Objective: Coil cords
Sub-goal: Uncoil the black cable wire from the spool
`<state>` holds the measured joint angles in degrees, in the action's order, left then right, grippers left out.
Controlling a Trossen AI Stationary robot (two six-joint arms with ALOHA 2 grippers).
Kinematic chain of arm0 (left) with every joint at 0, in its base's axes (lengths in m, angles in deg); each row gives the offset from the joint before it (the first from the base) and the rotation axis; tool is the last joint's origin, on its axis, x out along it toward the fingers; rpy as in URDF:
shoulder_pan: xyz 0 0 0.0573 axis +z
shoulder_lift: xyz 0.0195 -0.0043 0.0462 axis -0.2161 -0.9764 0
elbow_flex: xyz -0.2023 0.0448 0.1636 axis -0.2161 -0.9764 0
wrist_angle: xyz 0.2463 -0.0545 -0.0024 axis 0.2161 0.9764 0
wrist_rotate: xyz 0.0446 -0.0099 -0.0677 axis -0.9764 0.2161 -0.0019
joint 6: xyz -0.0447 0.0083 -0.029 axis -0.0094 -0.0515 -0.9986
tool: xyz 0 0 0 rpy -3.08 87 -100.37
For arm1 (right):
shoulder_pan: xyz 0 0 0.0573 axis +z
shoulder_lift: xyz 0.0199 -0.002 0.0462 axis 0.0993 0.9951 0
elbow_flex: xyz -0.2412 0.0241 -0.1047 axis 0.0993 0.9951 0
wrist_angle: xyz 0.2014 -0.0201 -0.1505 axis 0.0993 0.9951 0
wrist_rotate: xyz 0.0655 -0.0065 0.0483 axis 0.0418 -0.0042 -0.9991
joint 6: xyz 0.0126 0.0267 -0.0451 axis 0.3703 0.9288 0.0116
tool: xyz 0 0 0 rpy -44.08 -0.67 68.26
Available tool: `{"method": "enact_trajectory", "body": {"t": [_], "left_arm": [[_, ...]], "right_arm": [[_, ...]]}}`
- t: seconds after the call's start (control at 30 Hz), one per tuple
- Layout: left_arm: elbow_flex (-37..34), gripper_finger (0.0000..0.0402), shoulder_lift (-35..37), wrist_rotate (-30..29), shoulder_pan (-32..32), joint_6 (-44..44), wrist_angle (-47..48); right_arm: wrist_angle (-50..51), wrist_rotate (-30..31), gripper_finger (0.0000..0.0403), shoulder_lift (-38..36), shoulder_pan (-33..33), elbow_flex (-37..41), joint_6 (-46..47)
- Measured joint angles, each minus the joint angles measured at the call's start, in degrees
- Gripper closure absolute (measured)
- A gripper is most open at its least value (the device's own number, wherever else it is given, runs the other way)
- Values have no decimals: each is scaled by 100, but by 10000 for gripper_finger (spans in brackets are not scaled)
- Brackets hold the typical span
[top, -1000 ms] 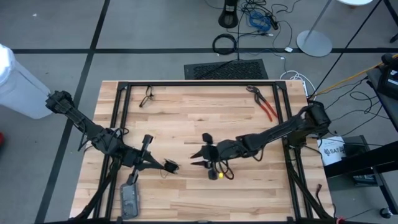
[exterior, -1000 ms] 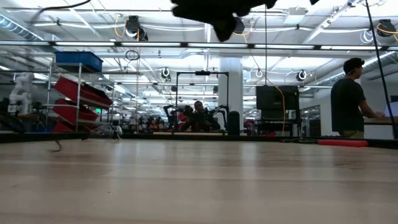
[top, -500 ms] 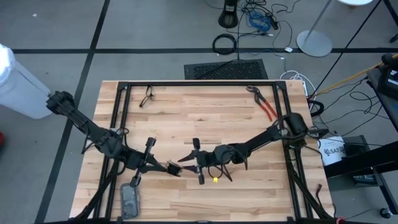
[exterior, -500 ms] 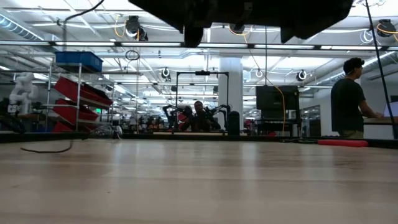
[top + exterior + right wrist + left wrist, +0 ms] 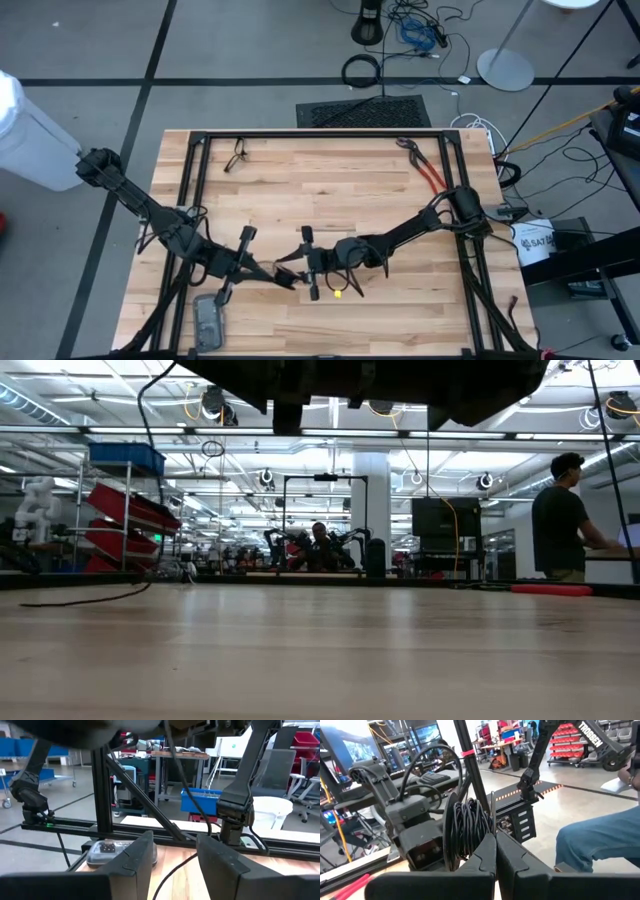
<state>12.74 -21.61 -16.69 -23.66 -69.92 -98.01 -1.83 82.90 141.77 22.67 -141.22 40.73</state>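
The cord shows in the left wrist view as a bundle of several black loops (image 5: 467, 825), right at the tips of my left gripper (image 5: 495, 851), which is shut on the rim of the cord's spool. One strand (image 5: 150, 470) drops from the grippers, and its tail (image 5: 85, 600) lies on the table. In the high view my left gripper (image 5: 287, 279) sits near the table's middle front. My right gripper (image 5: 297, 265) faces it, close by. My right gripper (image 5: 175, 855) is open, and past its fingers a strand of cord (image 5: 172, 866) lies on the wood. My left gripper pinches the thin rim of the spool that the cord is wound on between its two shut fingers. The fingers come at it level, from the table's left side. The bundle is held clear of the table, with one strand trailing down to the wood.
Red-handled pliers (image 5: 428, 170) lie at the far right. A small black object (image 5: 236, 155) lies at the far left, and a grey device (image 5: 208, 318) at the near left. A small yellow piece (image 5: 336, 291) sits under the right arm. Black rails (image 5: 320, 133) frame the table. A person (image 5: 565, 520) stands beyond.
My right gripper has gone toward the table's left, closing in on the left gripper, and has tipped level. My left gripper has crept toward it. More of the cord's tail now lies on the table, with a strand rising from it.
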Motion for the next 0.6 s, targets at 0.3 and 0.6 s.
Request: {"method": "enact_trajectory", "body": {"t": [0.3,0.6], "left_arm": [[0,401,-2,4,0,-228,20],[0,401,-2,4,0,-253,40]], "right_arm": [[108,-2,263,0,2,0,79],[324,50,263,0,2,0,139]]}}
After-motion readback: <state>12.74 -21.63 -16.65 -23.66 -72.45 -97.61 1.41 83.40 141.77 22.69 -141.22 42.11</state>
